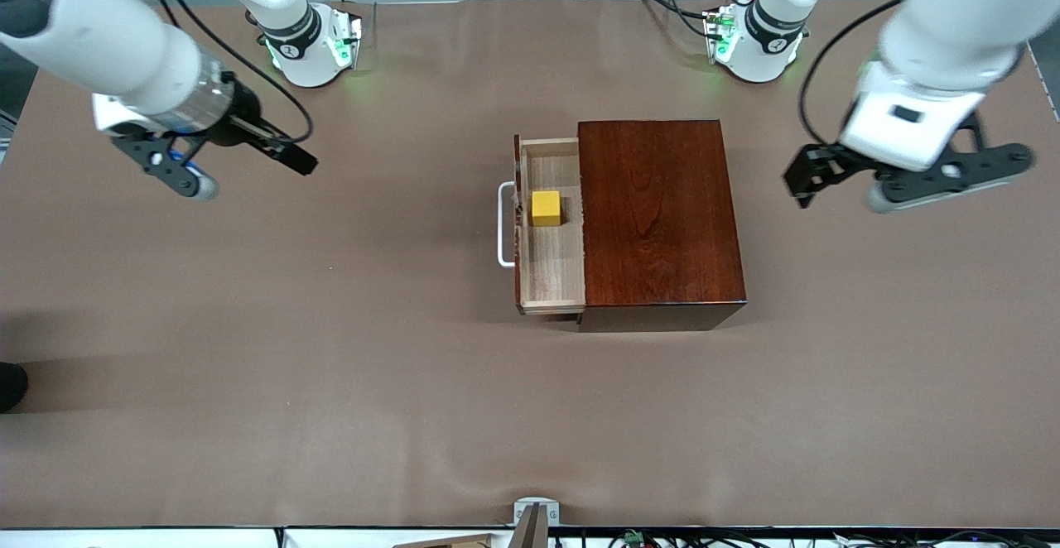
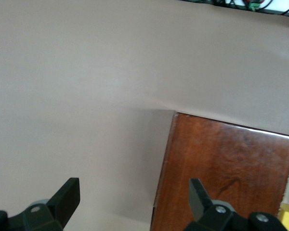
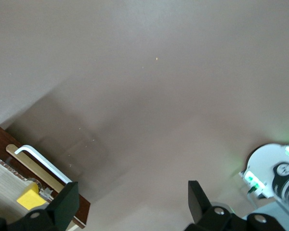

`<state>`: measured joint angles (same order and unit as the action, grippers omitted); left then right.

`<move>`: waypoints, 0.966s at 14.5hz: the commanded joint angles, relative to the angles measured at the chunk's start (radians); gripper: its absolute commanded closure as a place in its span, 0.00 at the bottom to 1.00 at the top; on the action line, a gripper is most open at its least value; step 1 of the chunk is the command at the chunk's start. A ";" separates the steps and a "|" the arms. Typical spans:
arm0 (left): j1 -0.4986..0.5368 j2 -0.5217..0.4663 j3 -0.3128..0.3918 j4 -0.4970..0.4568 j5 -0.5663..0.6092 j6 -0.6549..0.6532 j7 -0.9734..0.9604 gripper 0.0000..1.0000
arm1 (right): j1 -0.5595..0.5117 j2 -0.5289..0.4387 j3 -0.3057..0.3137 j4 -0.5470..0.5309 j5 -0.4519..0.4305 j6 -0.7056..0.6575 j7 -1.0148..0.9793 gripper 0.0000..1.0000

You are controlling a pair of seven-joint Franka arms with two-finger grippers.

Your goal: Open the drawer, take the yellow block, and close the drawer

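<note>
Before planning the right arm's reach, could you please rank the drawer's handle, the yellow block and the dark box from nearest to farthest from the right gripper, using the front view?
From the right gripper:
1. Handle, on the drawer front.
2. Yellow block, inside the open drawer.
3. Dark box, toward the left arm's end.

White rounded arms, black cables, green-lit bases, and a black left gripper (image 1: 832, 188) and right gripper (image 1: 252, 174).

Both arms hang raised, right gripper (image 1: 248, 169) and left gripper (image 1: 836, 184) spread wide.
</note>
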<state>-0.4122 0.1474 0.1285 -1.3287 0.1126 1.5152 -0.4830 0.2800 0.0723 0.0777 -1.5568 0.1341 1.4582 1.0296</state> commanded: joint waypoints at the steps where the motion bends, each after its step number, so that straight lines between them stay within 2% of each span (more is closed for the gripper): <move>1: 0.061 -0.060 -0.012 -0.073 -0.022 0.003 0.066 0.00 | 0.071 0.027 -0.009 0.006 0.007 0.028 0.171 0.00; 7: 0.153 -0.110 -0.012 -0.144 -0.048 0.003 0.184 0.00 | 0.214 0.095 -0.010 0.000 -0.001 0.123 0.545 0.00; 14: 0.216 -0.141 -0.013 -0.170 -0.063 0.000 0.282 0.00 | 0.340 0.170 -0.010 -0.017 -0.008 0.272 0.854 0.00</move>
<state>-0.2119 0.0359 0.1281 -1.4707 0.0755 1.5152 -0.2210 0.5915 0.2283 0.0777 -1.5765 0.1333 1.7114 1.8153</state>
